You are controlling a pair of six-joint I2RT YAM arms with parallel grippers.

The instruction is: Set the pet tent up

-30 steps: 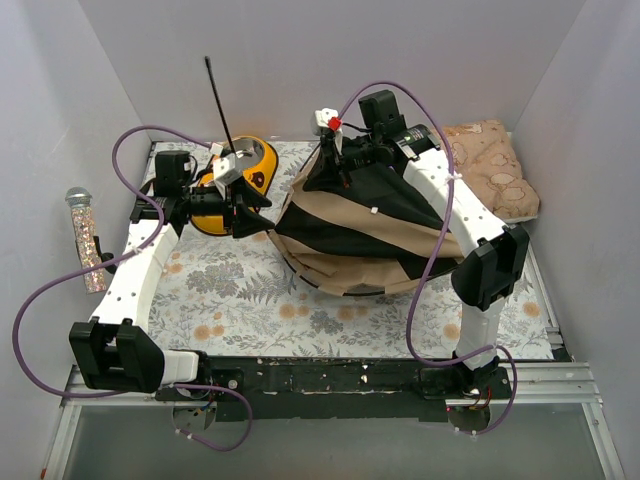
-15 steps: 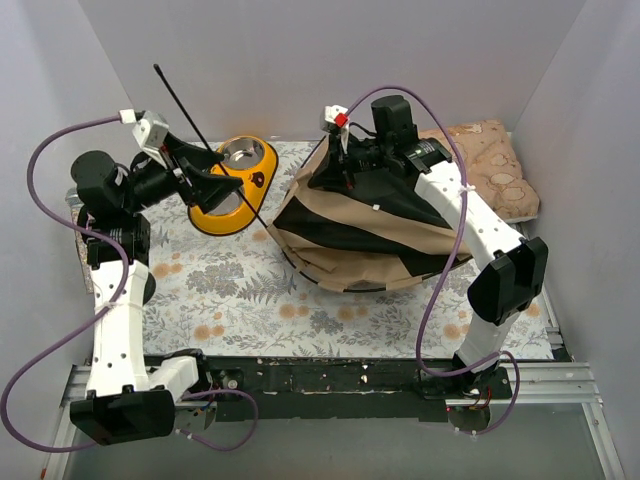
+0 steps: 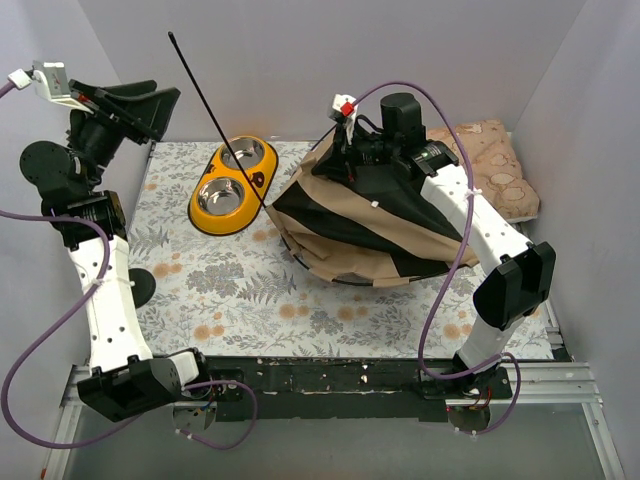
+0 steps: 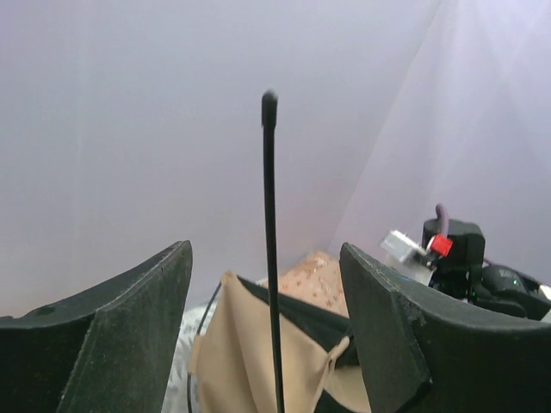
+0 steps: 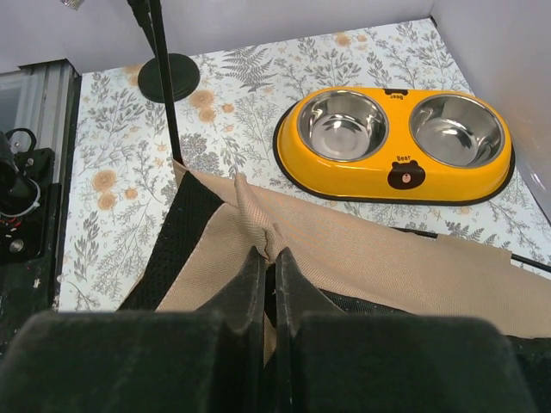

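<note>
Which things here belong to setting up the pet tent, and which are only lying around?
For the job: pet tent, its black pole, right gripper pinching its fabric.
Lying about: yellow double bowl, patterned cushion, black disc.

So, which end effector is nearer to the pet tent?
Right. The right end effector pinches tan fabric of the pet tent; the left end effector hangs high at the far left, apart from it.

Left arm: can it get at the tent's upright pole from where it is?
Probably yes. The left gripper, jaws open, faces the pole; its wrist view shows the pole centred between them, with nothing in between.
</note>
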